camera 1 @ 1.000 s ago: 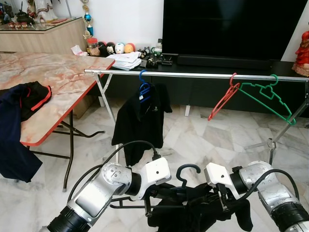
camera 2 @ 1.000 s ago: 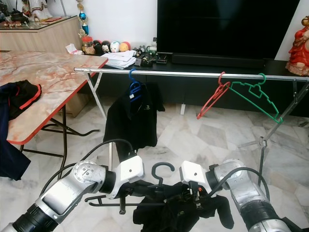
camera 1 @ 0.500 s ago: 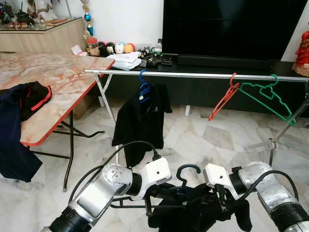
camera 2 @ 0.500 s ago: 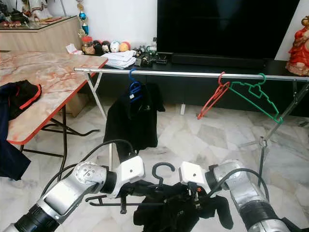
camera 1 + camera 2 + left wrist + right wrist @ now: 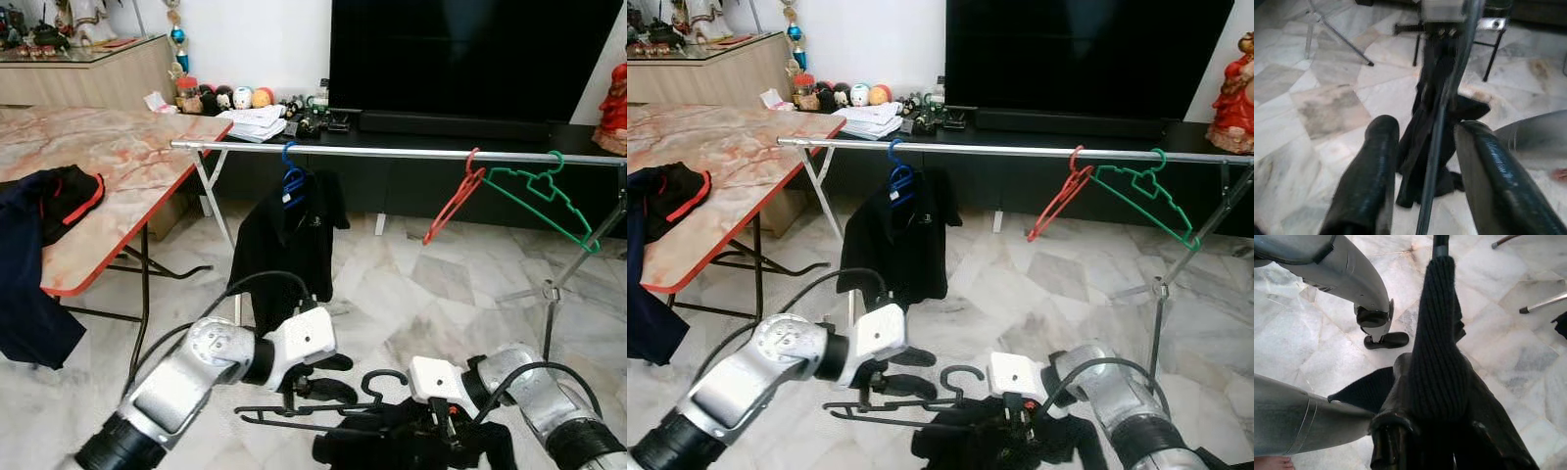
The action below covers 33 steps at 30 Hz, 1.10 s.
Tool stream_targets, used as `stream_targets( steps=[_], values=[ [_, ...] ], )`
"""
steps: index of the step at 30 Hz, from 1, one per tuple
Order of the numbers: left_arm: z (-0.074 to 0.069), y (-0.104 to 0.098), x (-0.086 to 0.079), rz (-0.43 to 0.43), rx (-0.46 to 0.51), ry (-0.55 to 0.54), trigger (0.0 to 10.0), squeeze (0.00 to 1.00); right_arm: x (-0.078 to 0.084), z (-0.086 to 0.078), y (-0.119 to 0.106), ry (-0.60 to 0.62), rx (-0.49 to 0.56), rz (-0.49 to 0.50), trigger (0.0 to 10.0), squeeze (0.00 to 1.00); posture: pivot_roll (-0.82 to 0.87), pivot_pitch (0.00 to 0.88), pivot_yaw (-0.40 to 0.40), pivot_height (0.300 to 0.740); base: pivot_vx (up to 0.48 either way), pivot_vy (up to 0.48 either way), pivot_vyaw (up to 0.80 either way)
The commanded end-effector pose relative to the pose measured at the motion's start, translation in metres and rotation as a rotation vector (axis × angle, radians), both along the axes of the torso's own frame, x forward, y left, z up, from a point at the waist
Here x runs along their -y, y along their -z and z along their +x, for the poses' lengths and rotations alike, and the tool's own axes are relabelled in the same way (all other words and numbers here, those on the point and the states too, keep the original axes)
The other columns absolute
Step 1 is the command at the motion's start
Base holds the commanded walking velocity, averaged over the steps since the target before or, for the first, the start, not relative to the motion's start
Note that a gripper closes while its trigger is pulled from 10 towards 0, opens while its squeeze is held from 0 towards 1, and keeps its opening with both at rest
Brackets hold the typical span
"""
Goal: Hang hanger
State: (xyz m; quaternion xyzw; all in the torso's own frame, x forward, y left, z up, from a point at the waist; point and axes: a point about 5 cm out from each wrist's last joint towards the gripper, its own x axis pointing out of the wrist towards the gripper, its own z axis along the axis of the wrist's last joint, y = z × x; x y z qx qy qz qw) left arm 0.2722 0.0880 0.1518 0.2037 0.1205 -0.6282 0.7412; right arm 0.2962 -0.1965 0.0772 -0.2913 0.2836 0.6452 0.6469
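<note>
A black hanger (image 5: 294,412) with a black garment (image 5: 377,448) on it hangs low over the floor between my two arms, its hook (image 5: 384,376) pointing up. My left gripper (image 5: 341,379) is open; in the left wrist view its fingers (image 5: 1369,171) stand apart on either side of the hanger's wire (image 5: 1442,112) without touching it. My right gripper (image 5: 446,436) is shut on the black garment, whose ribbed fabric (image 5: 1437,362) runs up between its fingers. The clothes rail (image 5: 392,153) stands farther ahead, well above both grippers.
On the rail hang a blue hanger with a black shirt (image 5: 289,245), a red hanger (image 5: 453,201) and a green hanger (image 5: 544,196). A marble-topped folding table (image 5: 118,157) with dark clothes (image 5: 49,206) stands to the left. Behind the rail is a TV cabinet (image 5: 441,127).
The right gripper has sunk lower with the garment and hanger. The left wrist has risen slightly, and its fingers now stand spread around the hanger's wire.
</note>
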Motion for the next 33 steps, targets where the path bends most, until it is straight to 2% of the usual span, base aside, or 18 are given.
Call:
stream_targets(
  steps=[1, 2, 3, 6, 7, 10, 11, 15, 16, 18, 19, 20, 21, 25, 29, 33],
  values=[
    [0.003, -0.004, -0.013, 0.008, 0.017, -0.051, 10.0, 1.0, 0.007, 0.002, -0.004, 0.015, 0.022, -0.015, 0.0, 0.0, 0.09, 0.0, 0.023, 0.74, 0.0, 0.0, 0.0],
    [0.006, -0.003, -0.021, 0.009, 0.029, -0.105, 10.0, 1.0, 0.011, 0.003, -0.005, 0.028, 0.035, -0.028, 0.0, 0.0, 0.09, 0.0, 0.025, 0.74, 0.0, 0.0, 0.0],
    [0.006, -0.003, -0.021, 0.009, 0.029, -0.105, 10.0, 1.0, 0.011, 0.003, -0.005, 0.028, 0.035, -0.028, 0.0, 0.0, 0.09, 0.0, 0.025, 0.74, 0.0, 0.0, 0.0],
    [0.015, 0.004, -0.048, 0.025, 0.041, -0.285, 10.0, 1.0, 0.026, 0.011, -0.018, 0.122, 0.102, -0.018, 0.0, 0.0, 0.09, 0.0, 0.029, 0.74, 0.0, 0.0, 0.0],
    [0.016, 0.007, -0.058, 0.017, 0.035, -0.357, 10.0, 1.0, 0.035, 0.014, -0.025, 0.169, 0.134, -0.014, 0.0, 0.0, 0.09, 0.002, 0.033, 0.74, 0.0, 0.0, 0.0],
    [0.015, 0.015, -0.071, -0.029, 0.009, -0.479, 10.0, 1.0, 0.048, 0.013, -0.033, 0.202, 0.157, -0.028, 0.0, 0.0, 0.09, 0.008, 0.03, 0.74, 0.0, 0.0, 0.0],
    [0.015, 0.022, -0.077, -0.013, 0.023, -0.536, 10.0, 1.0, 0.051, 0.013, -0.037, 0.213, 0.167, -0.017, 0.0, 0.0, 0.08, 0.009, 0.03, 0.74, 0.0, 0.0, 0.0],
    [0.012, 0.037, -0.083, -0.01, 0.01, -0.599, 10.0, 1.0, 0.056, 0.014, -0.047, 0.253, 0.207, 0.005, 0.0, 0.0, 0.07, 0.012, 0.033, 0.74, 0.0, 0.0, 0.0],
    [0.01, 0.043, -0.082, -0.035, -0.01, -0.617, 10.0, 1.0, 0.058, 0.014, -0.051, 0.261, 0.223, 0.015, 0.0, 0.0, 0.07, 0.013, 0.035, 0.74, 0.0, 0.0, 0.0],
    [0.013, 0.048, -0.083, -0.045, 0.005, -0.657, 10.0, 1.0, 0.057, 0.014, -0.054, 0.254, 0.231, 0.028, 0.0, 0.0, 0.07, 0.013, 0.038, 0.74, 0.0, 0.0, 0.0],
    [0.014, 0.054, -0.082, -0.07, -0.014, -0.685, 10.0, 1.0, 0.05, 0.013, -0.056, 0.237, 0.23, 0.075, 0.0, 0.0, 0.07, 0.013, 0.036, 0.74, 0.0, 0.0, 0.0],
    [0.015, 0.063, -0.08, -0.096, -0.036, -0.724, 10.0, 0.6, 0.039, 0.012, -0.062, 0.209, 0.225, 0.157, 0.0, 0.0, 0.06, 0.01, 0.034, 0.74, 0.0, 0.0, 0.0],
    [0.016, 0.069, -0.08, -0.088, -0.042, -0.743, 10.0, 0.0, 0.033, 0.011, -0.065, 0.194, 0.224, 0.198, 0.0, 0.0, 0.06, 0.01, 0.034, 0.74, 0.0, 0.0, 0.0],
    [0.019, 0.09, -0.079, -0.09, -0.074, -0.836, 10.0, 0.0, 0.021, 0.007, -0.079, 0.153, 0.264, 0.25, 0.0, 0.0, 0.05, 0.009, 0.04, 0.74, 0.0, 0.0, 0.0],
    [0.019, 0.099, -0.069, -0.101, -0.1, -0.797, 10.0, 0.0, 0.017, 0.002, -0.099, 0.136, 0.285, 0.325, 0.0, 0.0, 0.03, 0.013, 0.043, 0.74, 0.0, 0.0, 0.0],
    [0.027, 0.101, -0.064, -0.136, -0.103, -0.795, 10.0, 0.0, 0.016, -0.006, -0.119, 0.095, 0.291, 0.36, 0.0, 0.0, 0.02, 0.016, 0.046, 0.74, 0.0, 0.0, 0.0]
  ],
)
